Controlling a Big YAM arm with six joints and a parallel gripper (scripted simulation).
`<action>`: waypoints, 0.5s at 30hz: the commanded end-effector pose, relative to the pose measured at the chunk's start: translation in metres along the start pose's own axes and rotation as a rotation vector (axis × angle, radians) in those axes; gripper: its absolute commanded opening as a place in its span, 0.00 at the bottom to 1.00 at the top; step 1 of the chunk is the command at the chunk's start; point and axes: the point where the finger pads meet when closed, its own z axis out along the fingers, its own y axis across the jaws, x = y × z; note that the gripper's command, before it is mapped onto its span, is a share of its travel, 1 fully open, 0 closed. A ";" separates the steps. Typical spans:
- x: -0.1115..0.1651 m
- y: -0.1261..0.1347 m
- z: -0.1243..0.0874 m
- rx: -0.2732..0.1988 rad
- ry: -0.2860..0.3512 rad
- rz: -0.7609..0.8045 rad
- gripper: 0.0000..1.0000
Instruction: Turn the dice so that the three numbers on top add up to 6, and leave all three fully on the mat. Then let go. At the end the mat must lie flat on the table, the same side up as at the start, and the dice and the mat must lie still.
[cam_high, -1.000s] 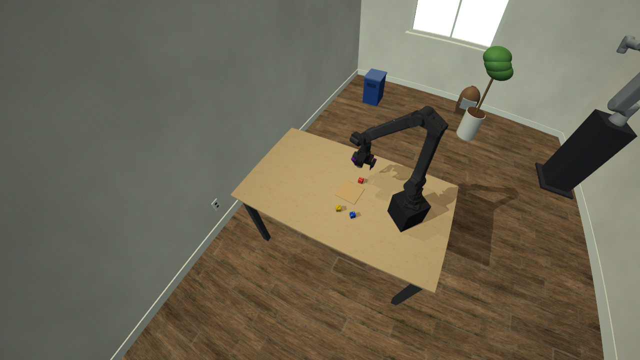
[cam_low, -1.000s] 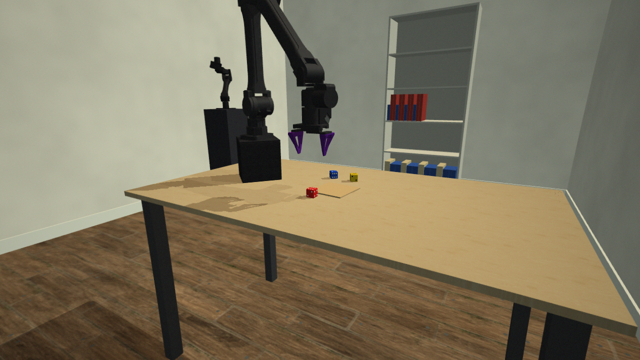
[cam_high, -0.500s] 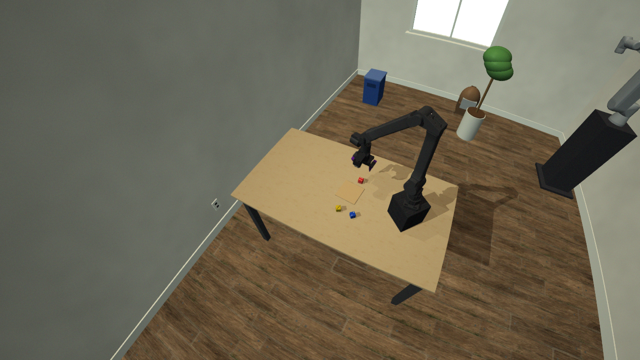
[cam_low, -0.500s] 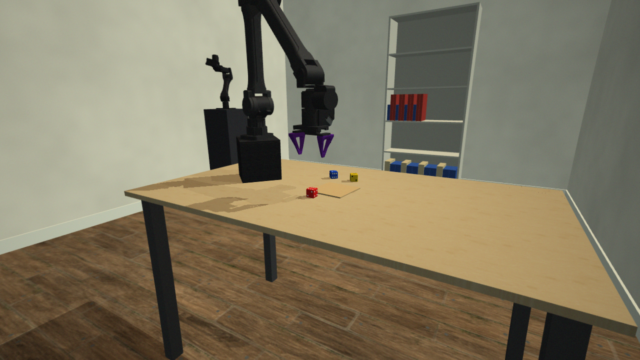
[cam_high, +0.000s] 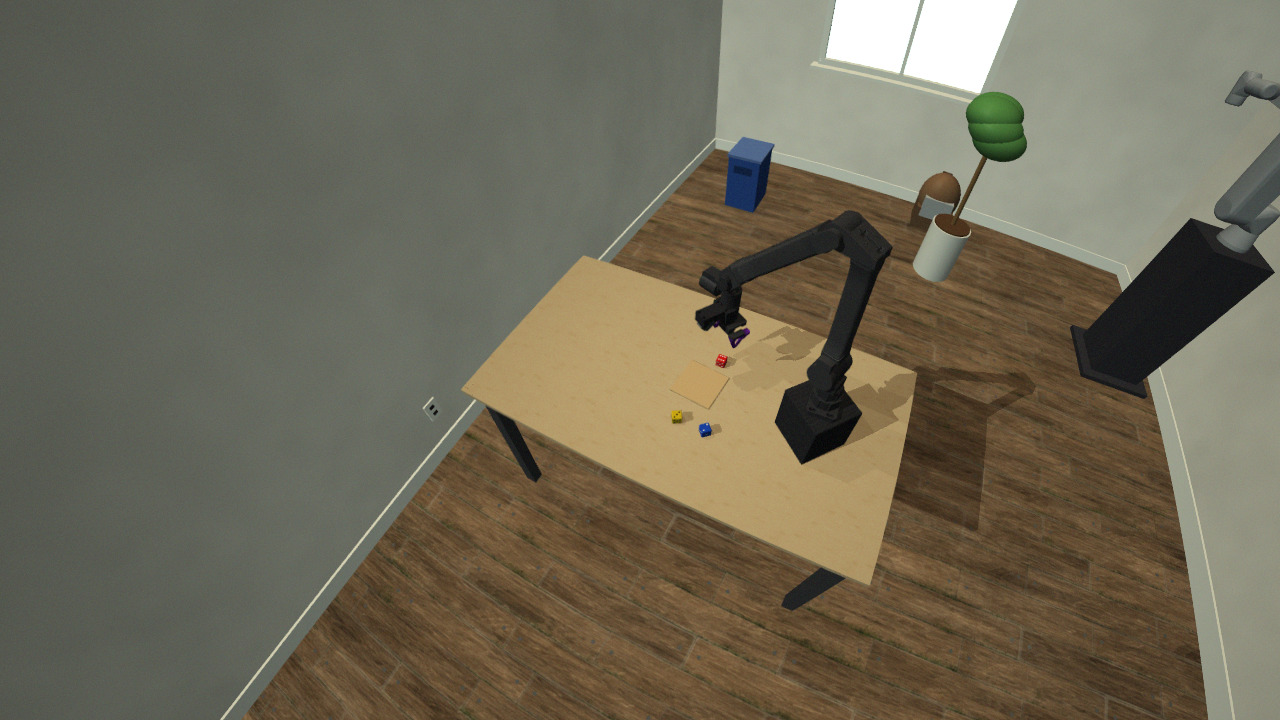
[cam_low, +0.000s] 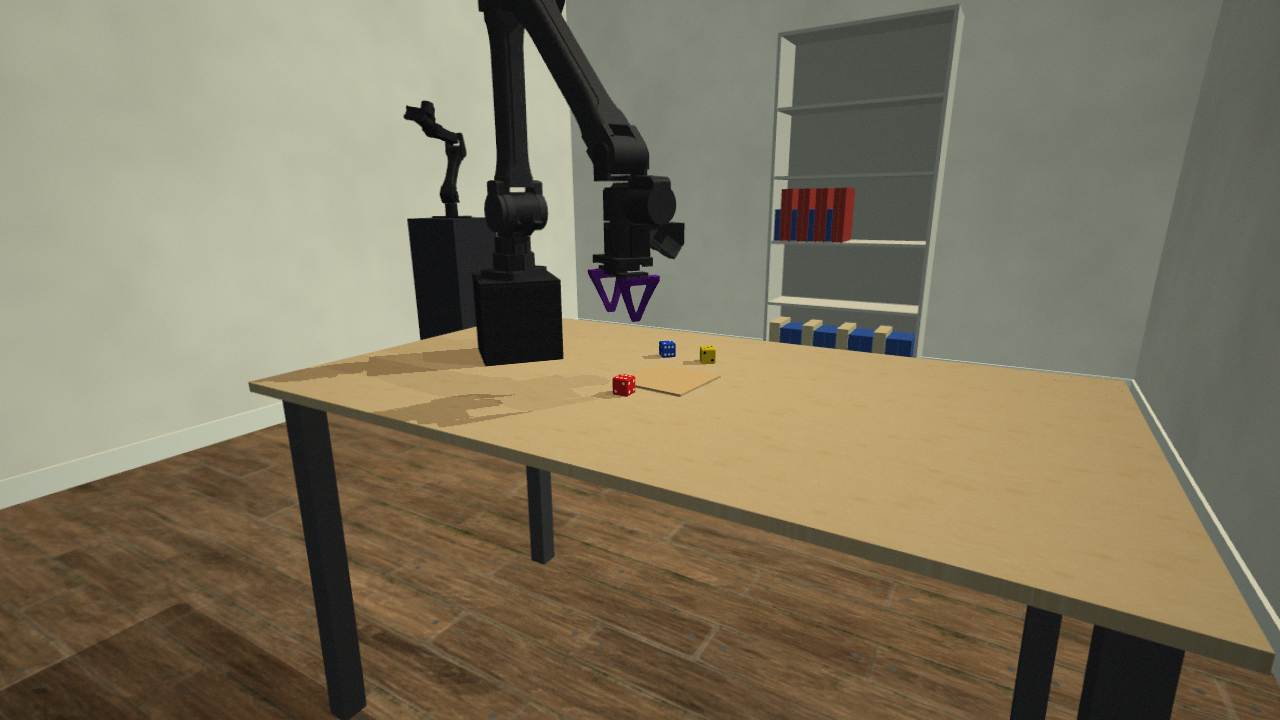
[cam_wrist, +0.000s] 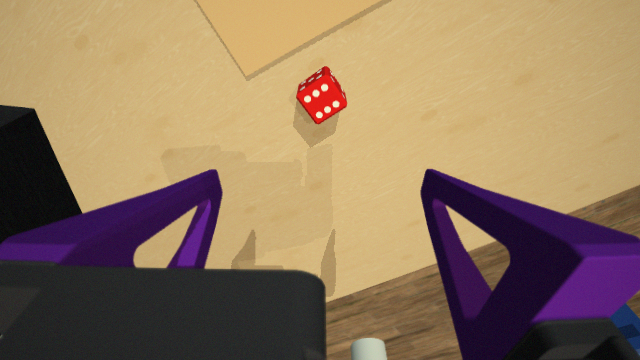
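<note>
A thin tan mat lies flat on the table; it also shows in the exterior view and the wrist view. The red die sits on the table just off the mat's corner, showing six white dots on top in the wrist view. The yellow die and the blue die sit on the table beyond the mat's other side. My gripper hangs open and empty above the table, near the red die.
The arm's black base block stands on the table near the mat. The table's edge and floor show close behind the fingers in the wrist view.
</note>
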 end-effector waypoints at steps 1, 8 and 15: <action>-0.002 -0.012 0.000 0.024 -0.007 0.190 1.00; -0.004 -0.022 -0.012 0.065 -0.028 0.379 1.00; 0.000 -0.007 0.010 0.016 -0.008 0.627 1.00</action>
